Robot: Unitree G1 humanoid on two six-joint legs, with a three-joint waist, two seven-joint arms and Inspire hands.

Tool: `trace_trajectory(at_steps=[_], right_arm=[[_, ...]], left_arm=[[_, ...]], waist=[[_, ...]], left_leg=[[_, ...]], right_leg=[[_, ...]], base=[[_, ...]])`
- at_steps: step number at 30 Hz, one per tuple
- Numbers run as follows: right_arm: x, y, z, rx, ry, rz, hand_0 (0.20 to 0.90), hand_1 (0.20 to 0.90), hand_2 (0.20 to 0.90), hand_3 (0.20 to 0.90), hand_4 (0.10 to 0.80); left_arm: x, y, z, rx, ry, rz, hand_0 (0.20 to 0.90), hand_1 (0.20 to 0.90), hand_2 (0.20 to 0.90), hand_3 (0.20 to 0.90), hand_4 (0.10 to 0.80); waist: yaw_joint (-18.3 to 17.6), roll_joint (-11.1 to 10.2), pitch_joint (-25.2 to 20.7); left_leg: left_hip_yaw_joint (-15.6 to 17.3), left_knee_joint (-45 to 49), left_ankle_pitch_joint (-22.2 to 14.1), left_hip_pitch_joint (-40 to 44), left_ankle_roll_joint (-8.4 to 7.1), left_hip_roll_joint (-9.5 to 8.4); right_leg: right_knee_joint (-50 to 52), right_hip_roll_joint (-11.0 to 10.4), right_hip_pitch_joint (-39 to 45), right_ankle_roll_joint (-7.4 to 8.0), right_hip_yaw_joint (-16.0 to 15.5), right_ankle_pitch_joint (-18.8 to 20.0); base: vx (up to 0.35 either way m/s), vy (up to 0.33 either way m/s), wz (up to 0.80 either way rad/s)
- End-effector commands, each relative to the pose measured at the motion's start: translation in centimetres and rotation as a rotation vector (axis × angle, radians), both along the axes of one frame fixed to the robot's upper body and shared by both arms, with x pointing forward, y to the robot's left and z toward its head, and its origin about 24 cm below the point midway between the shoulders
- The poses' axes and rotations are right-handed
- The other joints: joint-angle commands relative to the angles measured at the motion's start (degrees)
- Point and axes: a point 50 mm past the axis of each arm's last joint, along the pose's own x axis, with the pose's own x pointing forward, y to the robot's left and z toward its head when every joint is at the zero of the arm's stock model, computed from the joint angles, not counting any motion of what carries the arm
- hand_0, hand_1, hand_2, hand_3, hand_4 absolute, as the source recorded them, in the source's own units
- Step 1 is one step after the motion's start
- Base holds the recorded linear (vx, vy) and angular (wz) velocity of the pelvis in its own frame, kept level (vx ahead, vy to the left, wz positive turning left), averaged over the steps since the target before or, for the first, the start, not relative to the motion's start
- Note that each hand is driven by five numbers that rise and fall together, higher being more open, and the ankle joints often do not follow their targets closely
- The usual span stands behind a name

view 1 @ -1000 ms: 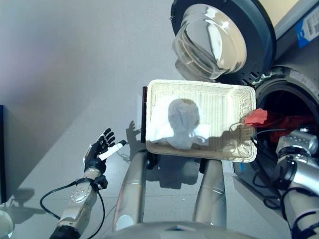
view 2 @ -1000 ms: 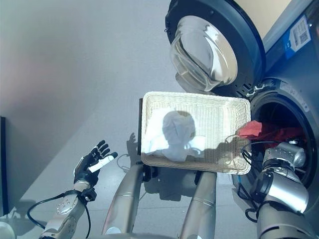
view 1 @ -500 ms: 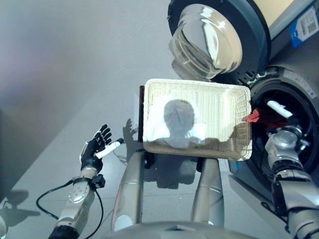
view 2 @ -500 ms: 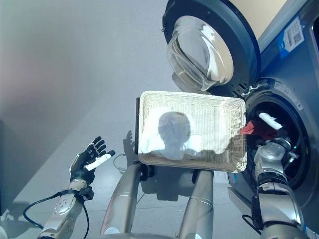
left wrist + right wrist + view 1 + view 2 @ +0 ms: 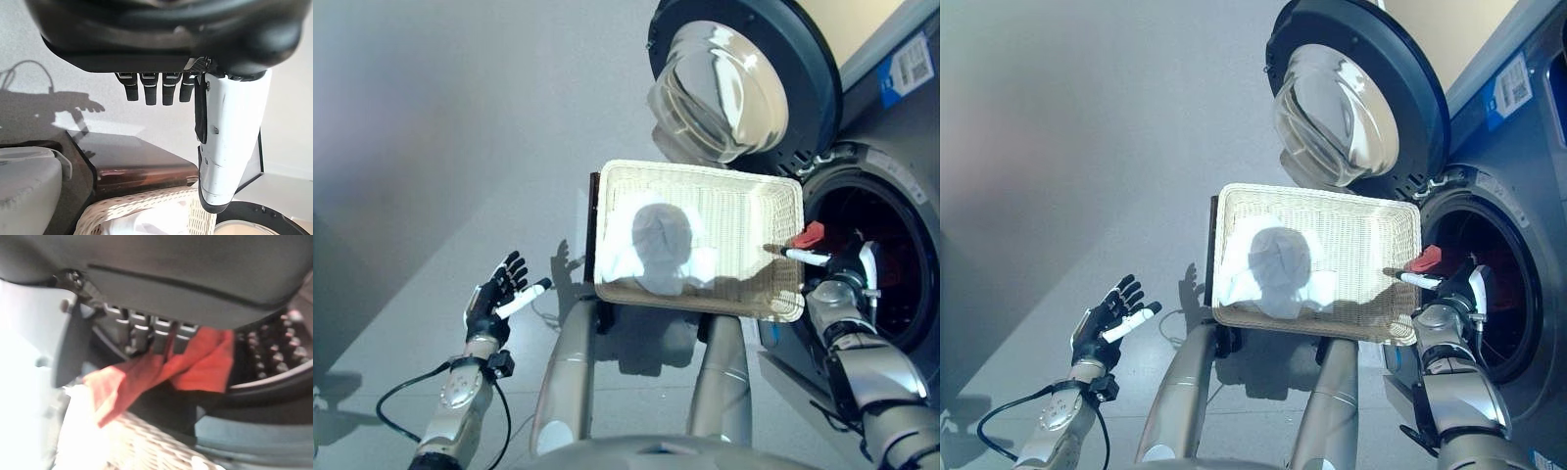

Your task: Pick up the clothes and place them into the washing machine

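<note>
Red cloth [image 5: 161, 372] under right hand [image 5: 146, 330] fingers; eye views mostly hide it.

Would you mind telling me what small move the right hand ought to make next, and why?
Probably lower and close on the red cloth at the washing machine drum: the right hand sits at the opening with the red cloth loose under its open fingers, partly over the wicker basket edge.

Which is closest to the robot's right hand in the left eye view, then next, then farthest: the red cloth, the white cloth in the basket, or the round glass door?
From the right hand:
1. Red cloth, at its fingers, by the drum opening.
2. White cloth, in the basket's left part.
3. Glass door, swung open above the basket.
</note>
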Motion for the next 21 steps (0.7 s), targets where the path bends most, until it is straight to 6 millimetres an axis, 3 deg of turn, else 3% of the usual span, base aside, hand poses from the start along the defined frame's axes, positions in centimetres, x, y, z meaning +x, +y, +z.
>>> trace_trajectory(at_steps=[1, 12, 21], right_arm=[[-1.5, -4.5, 3.4, -0.233, 0.083, -0.063, 0.9, 0.9, 0.9, 0.9, 0.8], [-2.5, -6.8, 5.4, -0.516, 0.363, -0.045, 0.9, 0.9, 0.9, 0.9, 0.8], [-3.8, -8.2, 5.9, -0.62, 0.526, -0.041, 0.9, 0.9, 0.9, 0.9, 0.8]], left_arm=[[-0.2, 2.1, 2.8, 0.099, -0.135, -0.015, 0.9, 0.9, 0.9, 0.9, 0.8], [0.2, 1.4, 3.3, 0.099, -0.141, -0.059, 0.9, 0.9, 0.9, 0.9, 0.8], [0.4, 1.1, 3.3, 0.108, -0.135, -0.069, 0.9, 0.9, 0.9, 0.9, 0.8]], waist=[[1.63, 0.83, -3.3], [3.46, 3.37, -1.64], [3.19, 4.2, -1.67]], left_leg=[[-3.17, -5.83, 2.61, 1.22, -4.83, 1.55], [-4.03, -12.19, 6.36, 1.99, -5.44, 0.57], [-4.52, -13.53, 6.94, 2.37, -5.55, 0.19]], right_leg=[[-2.3, -0.11, -1.04, -2.01, -0.76, 2.99], [-6.33, -0.29, 0.37, -1.62, -1.77, 4.47], [-5.71, -0.38, 0.06, -1.69, -1.64, 4.08]], base=[[0.0, 0.0, 0.0], [0.004, -0.025, 0.1], [0.025, -0.023, 0.05]])
